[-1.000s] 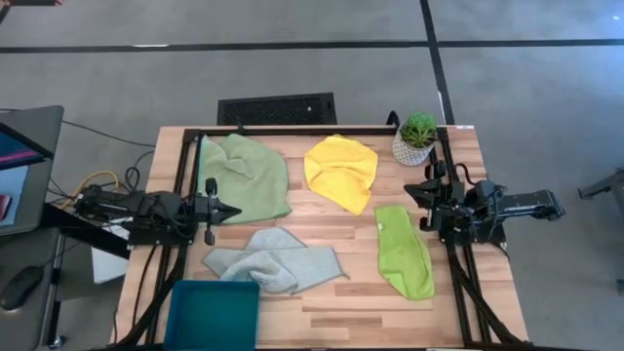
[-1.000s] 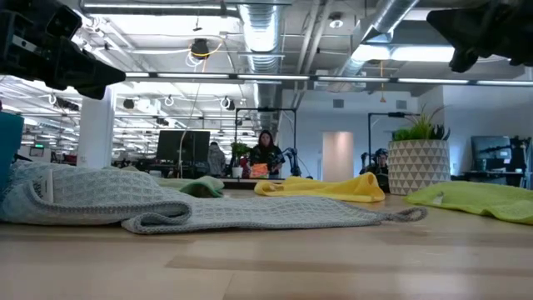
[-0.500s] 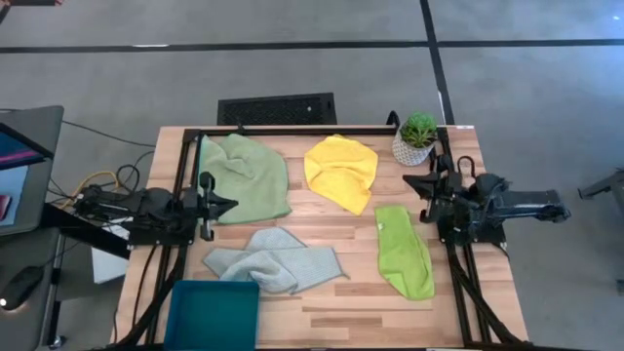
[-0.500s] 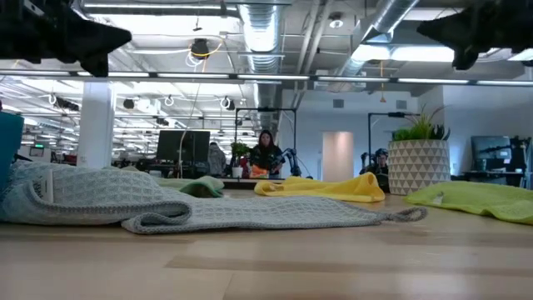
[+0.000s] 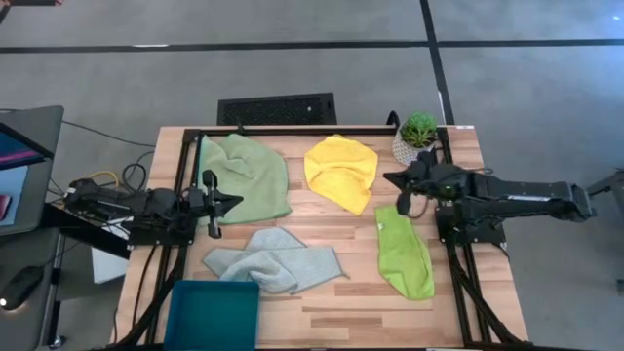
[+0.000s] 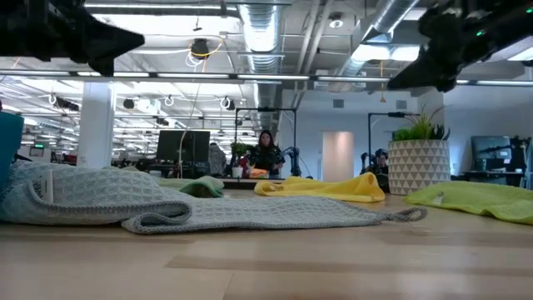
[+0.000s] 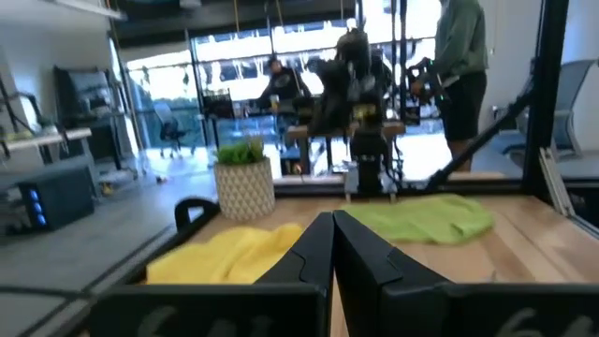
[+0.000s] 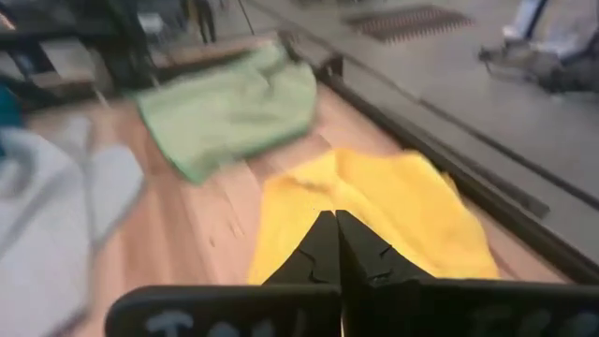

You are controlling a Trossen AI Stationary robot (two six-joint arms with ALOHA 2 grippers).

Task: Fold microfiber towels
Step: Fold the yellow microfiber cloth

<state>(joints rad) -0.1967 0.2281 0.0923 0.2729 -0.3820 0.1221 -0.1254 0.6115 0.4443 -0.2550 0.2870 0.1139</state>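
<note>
Several microfiber towels lie crumpled flat on the wooden table: sage green (image 5: 244,175) at the far left, bright yellow (image 5: 341,171) at the far middle, lime green (image 5: 403,252) at the right, and pale grey-green (image 5: 275,260) at the near middle. My left gripper (image 5: 239,200) hovers shut over the sage towel's near right edge, holding nothing. My right gripper (image 5: 387,179) is also shut and empty. It hangs in the air just right of the yellow towel (image 8: 393,206), pointing slightly down at it.
A teal bin (image 5: 213,314) stands at the table's near left corner. A potted plant (image 5: 417,136) sits at the far right, close behind my right arm. A black frame rail (image 5: 292,131) runs along the far edge. Bare wood shows between the towels.
My right gripper has reached out toward the table's left, to the yellow towel's right edge, and tipped its fingers downward. My left gripper has risen a little and tipped up to about level. The towels have not moved.
</note>
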